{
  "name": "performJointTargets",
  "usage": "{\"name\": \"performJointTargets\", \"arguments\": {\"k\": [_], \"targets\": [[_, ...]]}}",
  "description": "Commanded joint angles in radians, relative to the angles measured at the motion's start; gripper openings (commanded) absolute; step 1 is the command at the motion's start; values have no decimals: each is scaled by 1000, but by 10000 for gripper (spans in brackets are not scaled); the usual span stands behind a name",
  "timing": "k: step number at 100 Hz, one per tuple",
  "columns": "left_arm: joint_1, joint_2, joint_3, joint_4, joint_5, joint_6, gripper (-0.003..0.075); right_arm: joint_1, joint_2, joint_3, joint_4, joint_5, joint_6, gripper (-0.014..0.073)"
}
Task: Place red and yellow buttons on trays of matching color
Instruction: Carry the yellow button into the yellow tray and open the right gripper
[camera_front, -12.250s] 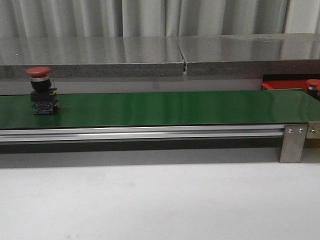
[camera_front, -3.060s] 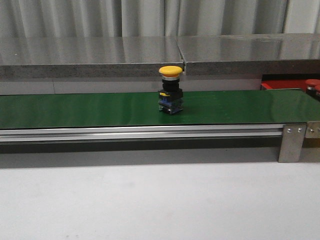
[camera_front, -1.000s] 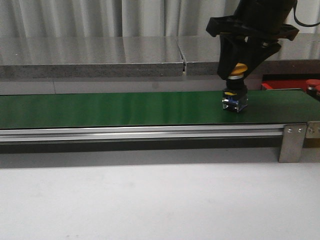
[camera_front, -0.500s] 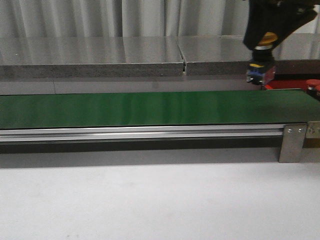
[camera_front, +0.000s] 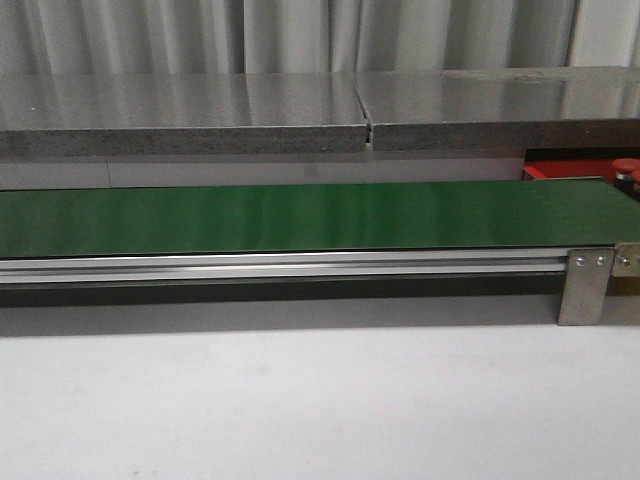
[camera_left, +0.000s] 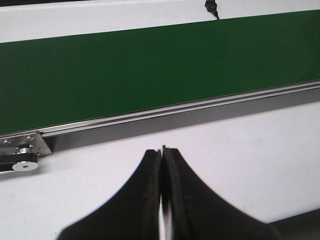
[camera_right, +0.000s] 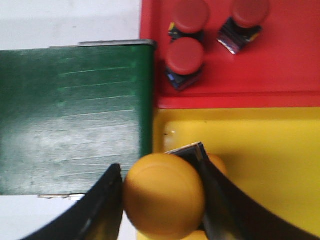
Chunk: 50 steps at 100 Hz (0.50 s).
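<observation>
- The yellow button (camera_right: 163, 192) sits pinched between the fingers of the right tool (camera_right: 162, 200); its domed cap fills the gap, and a bit of its dark base shows at one side.
- In the right wrist view the button hangs over the near edge of the yellow tray (camera_right: 260, 165), close to the end of the green belt (camera_right: 75, 117). Whether it touches the tray floor cannot be told.
- Just beyond lies the red tray (camera_right: 290, 65), touching the yellow one along a shared edge. Three red buttons (camera_right: 184, 56) stand on it, caps up.
- The step in hand, as I judge it, is delivery of the yellow button to its matching tray, with the grasp not yet let go.
- The next move calls for carrying the button further inside the tray rim, lowering it until the base rests flat, then spreading the fingers without tipping it.
- The left tool (camera_left: 162, 165) hangs over the white bench (camera_left: 250, 150) near the belt's metal rail, its fingers pressed together on nothing.
- In the front view the belt (camera_front: 300, 215) carries nothing, and only a corner of the red tray (camera_front: 560, 168) shows at the far right.
</observation>
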Motion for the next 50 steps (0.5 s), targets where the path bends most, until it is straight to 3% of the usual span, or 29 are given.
{"name": "performJointTargets", "arguments": {"k": [1, 23, 50], "targets": [[-10, -2, -26, -16, -65, 0, -19, -67, -40, -7, 2, -67, 2, 108], [-10, -2, -26, -16, -65, 0, -19, -185, 2, 42, 3, -104, 2, 108], [-10, -2, -26, -16, -65, 0, -19, -203, 103, 58, 2, -154, 2, 108]]}}
